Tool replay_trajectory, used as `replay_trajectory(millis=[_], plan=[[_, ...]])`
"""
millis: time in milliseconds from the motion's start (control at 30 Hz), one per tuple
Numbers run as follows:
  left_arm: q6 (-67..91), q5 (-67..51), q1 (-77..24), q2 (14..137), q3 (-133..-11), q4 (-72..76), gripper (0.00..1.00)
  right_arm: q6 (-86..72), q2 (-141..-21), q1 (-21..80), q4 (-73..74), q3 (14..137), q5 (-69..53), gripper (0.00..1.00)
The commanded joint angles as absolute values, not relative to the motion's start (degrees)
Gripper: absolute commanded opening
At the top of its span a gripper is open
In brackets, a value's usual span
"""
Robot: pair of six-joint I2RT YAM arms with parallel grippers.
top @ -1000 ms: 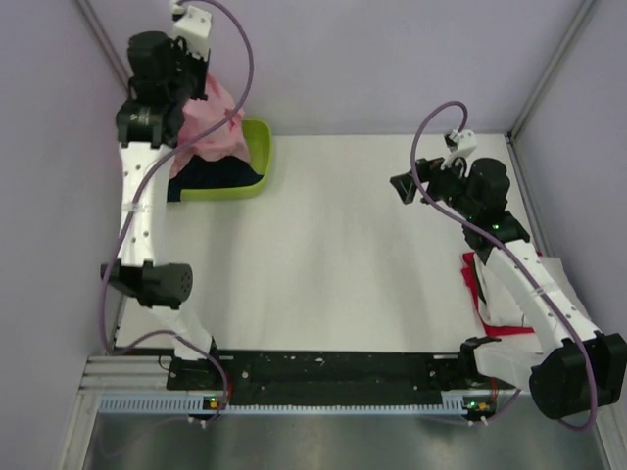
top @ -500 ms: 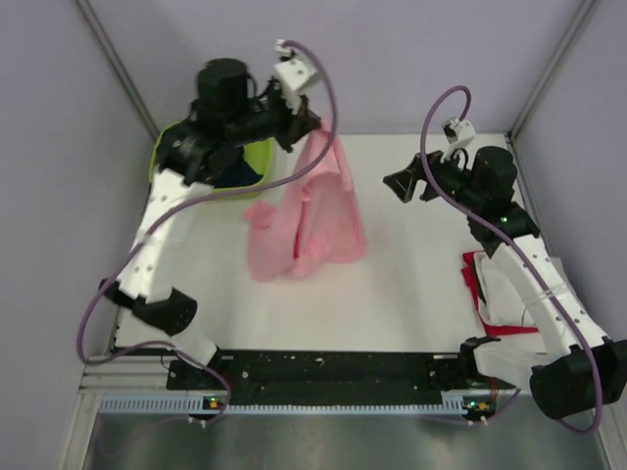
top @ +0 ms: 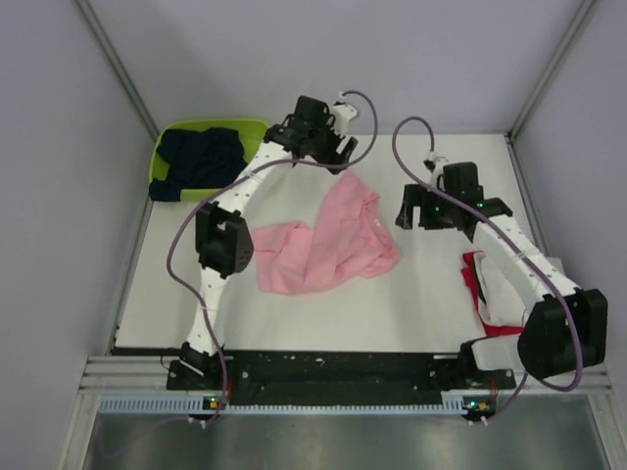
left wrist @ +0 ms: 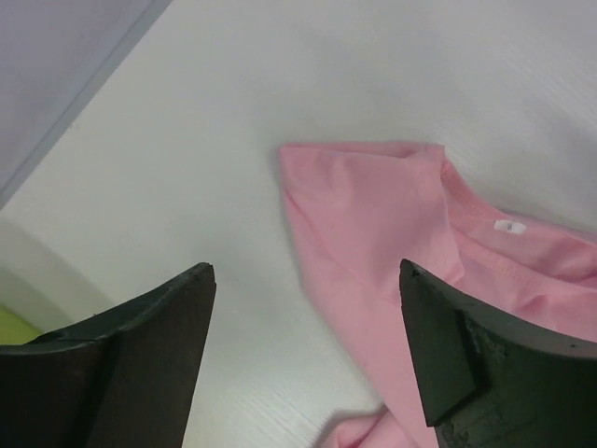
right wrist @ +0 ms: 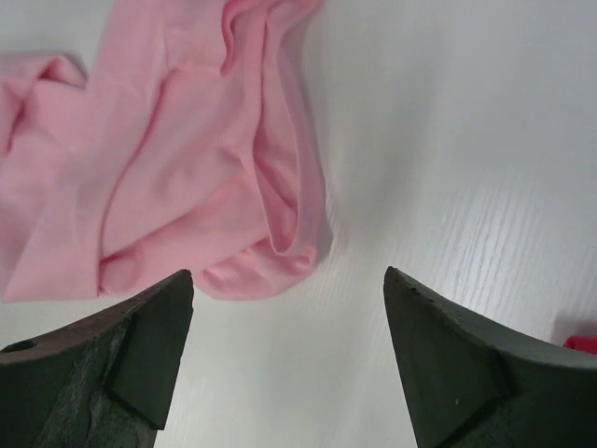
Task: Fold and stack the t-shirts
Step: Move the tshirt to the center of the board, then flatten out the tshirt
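Note:
A light pink t-shirt [top: 323, 245] lies crumpled in the middle of the table. My left gripper [top: 341, 152] hovers over its far edge, jaws open and empty; the left wrist view shows the shirt's collar area [left wrist: 392, 215] below and to the right of the gripper [left wrist: 305, 271]. My right gripper [top: 405, 213] is open just off the shirt's right edge, and the rumpled hem [right wrist: 187, 159] sits ahead of it [right wrist: 287, 275]. A dark navy t-shirt [top: 201, 162] lies in the basket. A red tee [top: 473, 279] and a white one [top: 505, 294] lie at the right.
The lime-green basket [top: 257, 127] stands at the back left corner. Grey walls close in the table on three sides. The right arm's links pass over the red and white clothes. A sliver of red cloth [right wrist: 583, 343] shows at the right wrist view's edge.
The left arm swung from the basket to the table's middle with the pink t-shirt, then opened and let it drop crumpled. The right gripper moved down beside the shirt.

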State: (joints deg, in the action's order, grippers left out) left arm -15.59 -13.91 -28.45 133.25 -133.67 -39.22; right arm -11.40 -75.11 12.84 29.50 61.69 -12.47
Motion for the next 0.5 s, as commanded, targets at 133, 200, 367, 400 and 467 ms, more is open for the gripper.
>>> replay_trajectory(millis=[133,200,367,400,467], plan=[[-29.60,-27.14,-25.66,97.85,-98.92,-44.98,0.77,-15.55,-86.82,19.16,24.37,52.83,-16.77,0.74],[-33.39,-30.49,-25.84,96.16,-91.53,-52.00,0.71,-17.48,-89.11,19.34,19.09,51.68,-18.02,0.71],[-33.93,-23.75,-30.05,93.87,-70.53,-46.17,0.73,-17.49,-94.91,19.34,15.64,53.35,-17.06,0.46],[-34.27,-22.60,-31.36,93.61,-66.75,-43.36,0.77,-17.14,-95.70,19.34,15.64,53.35,-16.53,0.37],[-34.80,-19.18,-32.69,93.78,-62.51,-38.08,0.79,-16.53,-96.15,19.34,15.82,53.52,-16.00,0.16]])
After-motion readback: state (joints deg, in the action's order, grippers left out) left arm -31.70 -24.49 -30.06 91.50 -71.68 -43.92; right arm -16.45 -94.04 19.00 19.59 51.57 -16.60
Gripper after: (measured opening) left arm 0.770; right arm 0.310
